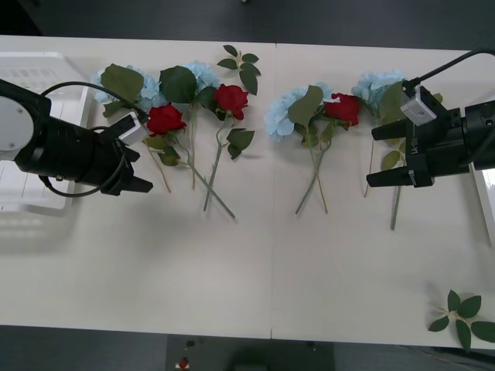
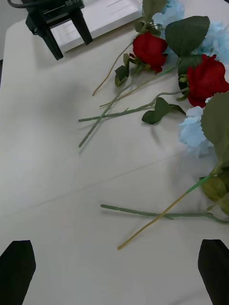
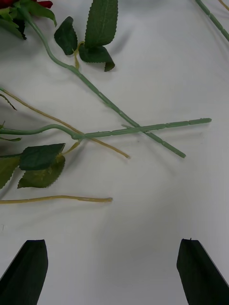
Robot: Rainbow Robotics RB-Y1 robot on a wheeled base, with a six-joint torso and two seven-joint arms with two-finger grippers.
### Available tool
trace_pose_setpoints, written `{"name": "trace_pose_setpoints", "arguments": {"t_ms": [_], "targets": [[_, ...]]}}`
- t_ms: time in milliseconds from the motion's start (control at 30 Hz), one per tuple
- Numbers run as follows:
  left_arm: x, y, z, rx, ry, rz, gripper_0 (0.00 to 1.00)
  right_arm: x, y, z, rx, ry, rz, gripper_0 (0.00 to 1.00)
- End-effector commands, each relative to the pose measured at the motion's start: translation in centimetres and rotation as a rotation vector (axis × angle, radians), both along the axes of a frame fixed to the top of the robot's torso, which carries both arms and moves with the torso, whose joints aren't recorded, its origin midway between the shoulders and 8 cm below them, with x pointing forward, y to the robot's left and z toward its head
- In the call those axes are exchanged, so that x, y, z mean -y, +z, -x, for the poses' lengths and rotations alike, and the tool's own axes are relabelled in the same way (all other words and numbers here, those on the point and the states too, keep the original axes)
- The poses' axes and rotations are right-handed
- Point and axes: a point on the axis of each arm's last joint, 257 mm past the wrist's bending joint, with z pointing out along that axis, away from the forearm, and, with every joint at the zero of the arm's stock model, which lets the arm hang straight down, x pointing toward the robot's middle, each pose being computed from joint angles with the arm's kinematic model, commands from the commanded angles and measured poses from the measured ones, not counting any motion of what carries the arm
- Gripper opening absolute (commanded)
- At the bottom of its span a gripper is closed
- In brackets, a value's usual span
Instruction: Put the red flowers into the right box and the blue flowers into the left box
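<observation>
A loose leaf sprig is lying nearest us on the counter. We are hovering both empty tools, left tool and right tool, jaws wide, beside the unsorted red flowers and blue flowers. Next we judge a stem needs grasping.

My two arms end in black ribbed wrist housings, the left arm with a white rounded shell and a looping black cable, the right arm with a small white camera block, a black cable, and flat black tapered fingers.
</observation>
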Motion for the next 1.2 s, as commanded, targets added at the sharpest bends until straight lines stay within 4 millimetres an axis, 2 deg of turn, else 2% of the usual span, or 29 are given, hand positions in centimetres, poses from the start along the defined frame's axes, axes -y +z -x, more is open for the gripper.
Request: {"name": "trace_pose_setpoints", "arguments": {"t_ms": [33,67,100,300,467,567,633,733,833,867,967,1033,1100,1200], "targets": [[1.5,-3.6,2.4,-0.071,-0.02,0.02,0.79,0.1,1.9,-0.4,0.055,0.021,0.024,1.0],[1.9,-3.0,1.9,-0.059,-0.019,0.034,0.79,-0.3,-2.1,1.1,-0.034,0.019,0.011,1.0],[2.0,-3.2,2.2,-0.067,-0.023,0.037,0.79,-0.4,-2.2,1.2,-0.036,0.018,0.009,1.0],[3.0,-2.4,2.5,-0.076,-0.037,0.081,0.79,1.1,0.8,0.0,0.017,-0.001,0.013,1.0],[3.2,-0.7,1.9,-0.049,-0.037,0.118,0.79,1.3,5.0,-0.3,0.051,-0.003,-0.029,1.0],[3.0,1.3,1.2,-0.007,-0.038,0.134,0.79,1.9,7.1,-1.2,0.113,-0.023,-0.003,1.0],[2.9,2.7,0.8,0.018,-0.039,0.148,0.78,2.3,7.9,-1.6,0.142,-0.034,0.015,1.0],[2.3,6.1,0.1,0.072,-0.046,0.162,0.79,4.3,8.9,-3.8,0.237,-0.084,0.103,1.0],[1.5,8.5,-0.5,0.097,-0.036,0.176,0.79,6.2,8.9,-5.7,0.291,-0.125,0.172,1.0],[0.9,9.6,-1.1,0.117,-0.017,0.187,0.79,7.2,9.0,-7.0,0.306,-0.161,0.198,1.0],[-0.7,11.5,-2.7,0.18,0.041,0.193,0.79,9.2,9.1,-9.5,0.243,-0.292,0.197,1.0],[-1.3,12.1,-3.4,0.208,0.066,0.196,0.79,9.9,8.9,-10.4,0.218,-0.335,0.196,1.0],[-2.3,13.0,-4.5,0.251,0.107,0.196,0.79,10.9,8.2,-11.5,0.158,-0.402,0.175,1.0],[-3.1,14.6,-5.7,0.306,0.15,0.221,0.79,11.0,6.6,-12.6,0.018,-0.503,0.094,1.0]]}}
